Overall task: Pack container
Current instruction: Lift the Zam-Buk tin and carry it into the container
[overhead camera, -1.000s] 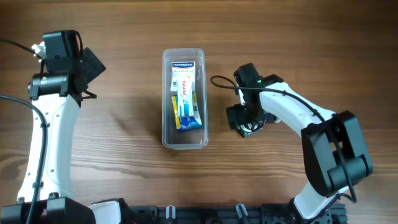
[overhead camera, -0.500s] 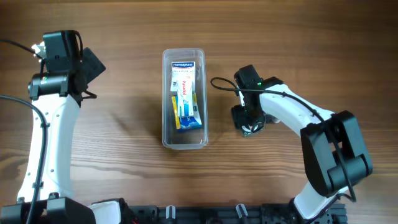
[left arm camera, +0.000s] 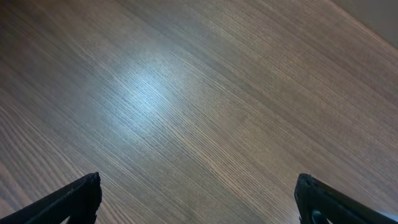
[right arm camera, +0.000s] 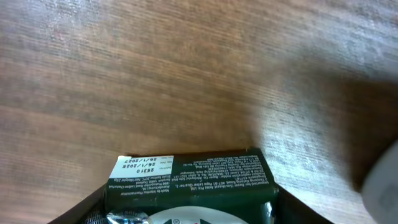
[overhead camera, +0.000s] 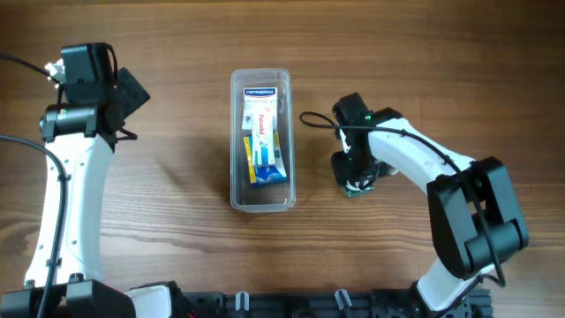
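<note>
The container, a clear long plastic tub, lies at the table's middle with a white box, a white-and-red carton and a blue box inside. To its right, my right gripper points down at the table. In the right wrist view a dark green box with small white print and a white date label fills the space between the fingers, and my right gripper is shut on it. My left gripper hovers far left of the container; its fingers stand wide apart over bare wood, and my left gripper is open.
A black cable loops off the right arm between the container and the gripper. A pale blurred shape sits at the right edge of the right wrist view. Wooden tabletop surrounds the container.
My right gripper's jaws have narrowed onto the dark green box, and the gripper has shifted slightly to the right. The left arm and the container have not moved.
</note>
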Motion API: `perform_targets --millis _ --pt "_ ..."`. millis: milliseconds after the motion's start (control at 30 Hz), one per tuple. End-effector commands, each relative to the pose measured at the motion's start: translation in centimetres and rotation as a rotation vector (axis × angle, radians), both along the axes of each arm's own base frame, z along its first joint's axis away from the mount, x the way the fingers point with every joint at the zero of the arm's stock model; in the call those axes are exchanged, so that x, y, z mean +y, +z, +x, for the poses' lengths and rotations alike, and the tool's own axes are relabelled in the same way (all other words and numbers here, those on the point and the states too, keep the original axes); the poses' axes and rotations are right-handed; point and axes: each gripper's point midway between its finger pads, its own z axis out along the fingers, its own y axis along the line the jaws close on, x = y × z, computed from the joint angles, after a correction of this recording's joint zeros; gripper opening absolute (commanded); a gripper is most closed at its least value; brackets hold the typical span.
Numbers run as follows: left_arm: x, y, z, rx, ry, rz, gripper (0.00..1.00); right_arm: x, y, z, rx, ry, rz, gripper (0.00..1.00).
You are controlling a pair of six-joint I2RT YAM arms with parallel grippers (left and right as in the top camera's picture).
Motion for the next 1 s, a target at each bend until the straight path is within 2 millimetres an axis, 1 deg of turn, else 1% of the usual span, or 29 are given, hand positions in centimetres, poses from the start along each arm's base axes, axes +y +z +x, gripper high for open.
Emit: perform_targets --millis 0,33,67,133,167,300,433,500,633,733,833,967 --pt "0.3 0.9 0.1 -0.022 0.011 0.009 1.0 0.9 2.4 3.0 -0.061 0.003 0.002 0.49" --pt "0.3 0.9 0.1 -0.022 0.011 0.009 1.0 1.1 3.0 3.4 -0.068 -0.003 0.005 0.49" --pt "0.3 0.9 0.1 -0.022 0.011 0.009 1.0 1.4 4.5 4.2 -0.082 -0.024 0.011 0.48" --pt "0.3 0.9 0.1 -0.022 0.011 0.009 1.0 1.9 6.3 5.0 -0.098 -0.05 0.023 0.48" --pt "0.3 0.9 0.1 -0.022 0.011 0.009 1.0 2.2 7.9 5.7 -0.111 -0.067 0.033 0.48" --pt "0.3 0.9 0.1 -0.022 0.011 0.009 1.0 2.8 11.3 6.9 -0.149 -0.106 0.056 0.48" --pt "0.3 0.9 0.1 -0.022 0.011 0.009 1.0 3.9 14.3 7.1 -0.152 -0.127 0.119 0.45" --pt "0.3 0.9 0.1 -0.022 0.011 0.009 1.0 4.4 15.3 7.0 -0.144 -0.13 0.146 0.45" --pt "0.3 0.9 0.1 -0.022 0.011 0.009 1.0 5.6 16.1 6.5 -0.133 -0.157 0.184 0.45" --pt "0.3 0.9 0.1 -0.022 0.011 0.009 1.0 7.5 16.2 6.3 -0.144 -0.149 0.213 0.45" --pt "0.3 0.9 0.1 -0.022 0.011 0.01 1.0 9.8 16.5 6.1 -0.167 -0.155 0.241 0.45" --pt "0.3 0.9 0.1 -0.022 0.011 0.009 1.0 13.3 16.7 5.2 -0.195 -0.137 0.273 0.44"
